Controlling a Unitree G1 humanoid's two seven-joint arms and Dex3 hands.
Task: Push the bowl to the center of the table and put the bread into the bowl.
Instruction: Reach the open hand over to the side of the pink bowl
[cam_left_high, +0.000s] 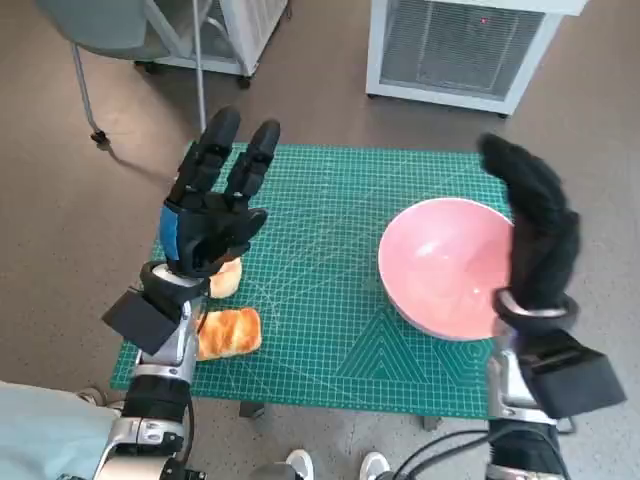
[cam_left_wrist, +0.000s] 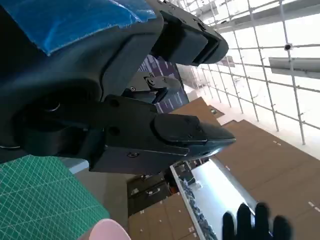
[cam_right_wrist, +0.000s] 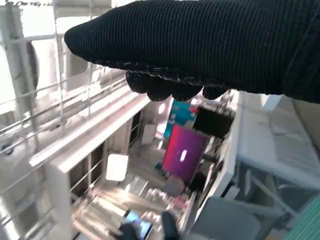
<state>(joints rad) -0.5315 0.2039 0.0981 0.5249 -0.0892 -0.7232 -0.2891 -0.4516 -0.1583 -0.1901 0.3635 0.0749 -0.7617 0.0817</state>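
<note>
Both hands raised, nothing held.
Only in the head view are both the bowl (cam_left_high: 447, 266) at the surface's right and bread (cam_left_high: 228, 331) at its left seen; left hand (cam_left_high: 211, 215) and right hand (cam_left_high: 537, 232) fingers are extended.

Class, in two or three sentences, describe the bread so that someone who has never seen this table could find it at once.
Start at the green cutting mat that covers the small table. On the side away from the pink bowl, near the mat's corner, the bread lies partly hidden under the left robot hand and forearm. It is the only golden-brown, glossy thing on the mat.
</note>
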